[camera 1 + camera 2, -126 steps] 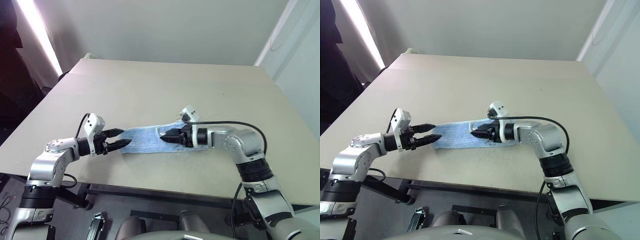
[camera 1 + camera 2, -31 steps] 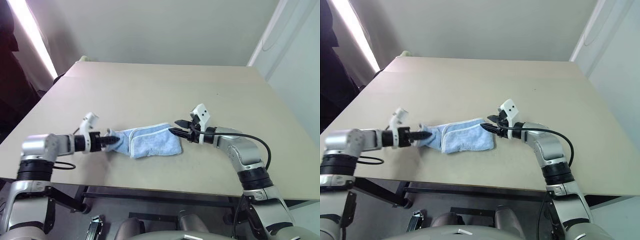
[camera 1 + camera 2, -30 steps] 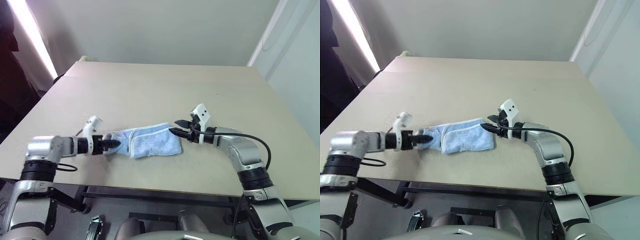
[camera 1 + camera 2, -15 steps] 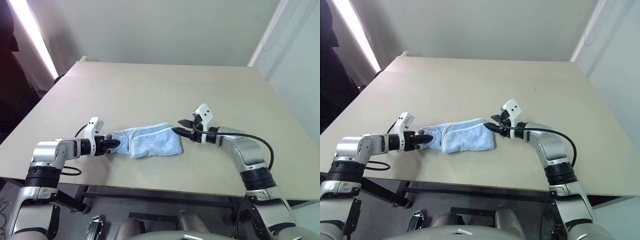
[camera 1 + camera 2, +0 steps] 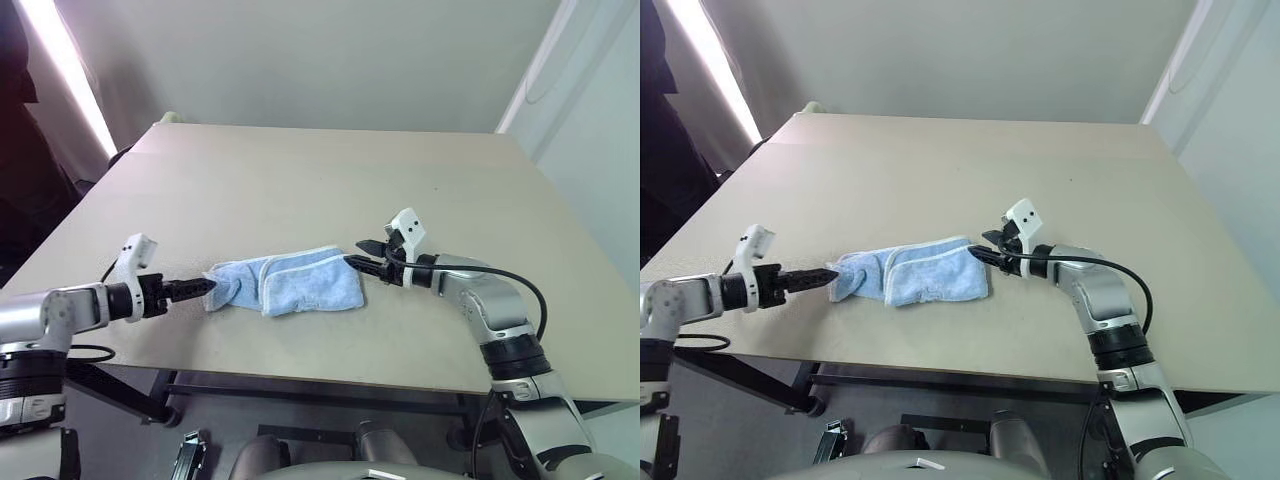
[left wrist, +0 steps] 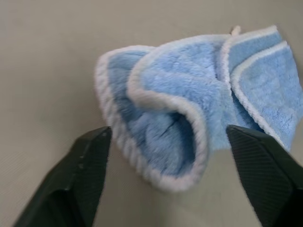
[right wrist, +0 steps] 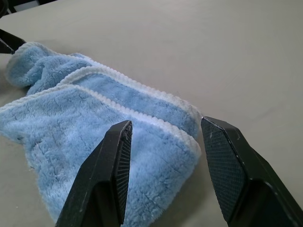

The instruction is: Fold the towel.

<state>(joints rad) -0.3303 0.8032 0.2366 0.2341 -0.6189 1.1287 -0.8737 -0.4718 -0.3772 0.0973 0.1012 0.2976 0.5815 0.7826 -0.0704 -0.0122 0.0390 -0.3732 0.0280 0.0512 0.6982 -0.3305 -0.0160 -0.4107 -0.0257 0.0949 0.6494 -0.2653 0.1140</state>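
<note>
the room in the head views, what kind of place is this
Probably a lab or test room: one plain beige table against bare walls, holding nothing but a light-blue towel, with a strip of bright light at the left.

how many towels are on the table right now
1. The towel lies bunched and partly folded near the table's front edge, between the two end effectors. None seems hidden.
</note>
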